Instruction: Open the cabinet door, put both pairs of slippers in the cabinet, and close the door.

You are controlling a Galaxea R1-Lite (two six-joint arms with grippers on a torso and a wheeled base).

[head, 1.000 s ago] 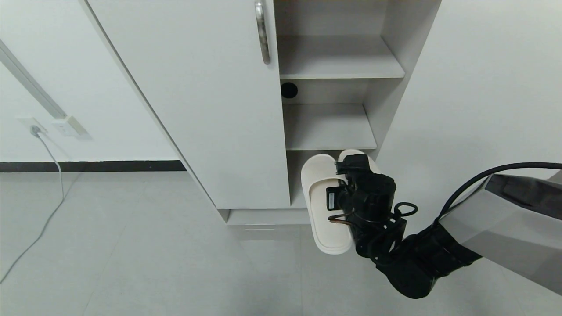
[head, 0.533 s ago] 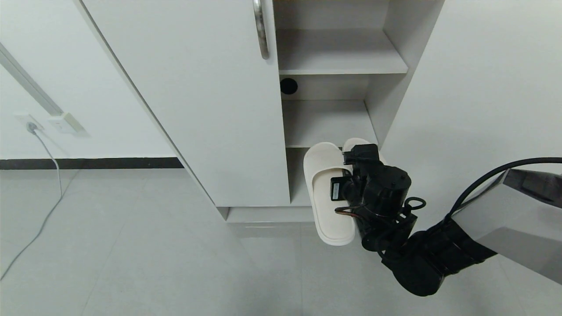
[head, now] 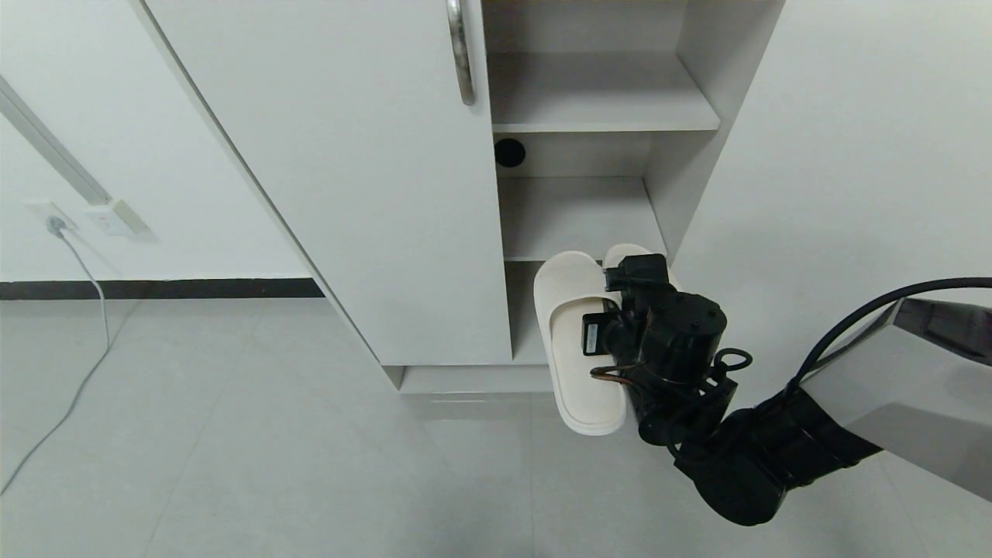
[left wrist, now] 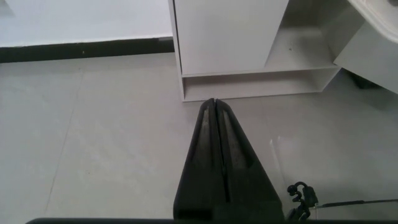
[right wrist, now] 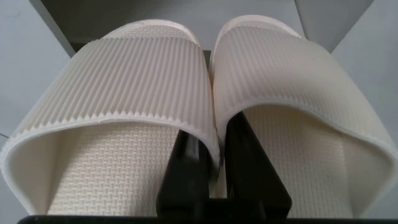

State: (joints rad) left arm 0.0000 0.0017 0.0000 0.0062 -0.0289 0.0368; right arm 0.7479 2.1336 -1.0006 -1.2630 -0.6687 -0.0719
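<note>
Before the open cabinet (head: 682,194) | my right gripper (right wrist: 214,177) clamps both slippers (head: 577,341), toes near the lowest bay | I've risen closer, now steady | left gripper (left wrist: 214,124) closed, empty | next: slide in

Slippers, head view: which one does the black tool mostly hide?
The cream ribbed slipper on the robot's right: only its toe shows past the black tool. The left slipper shows nearly whole.
</note>
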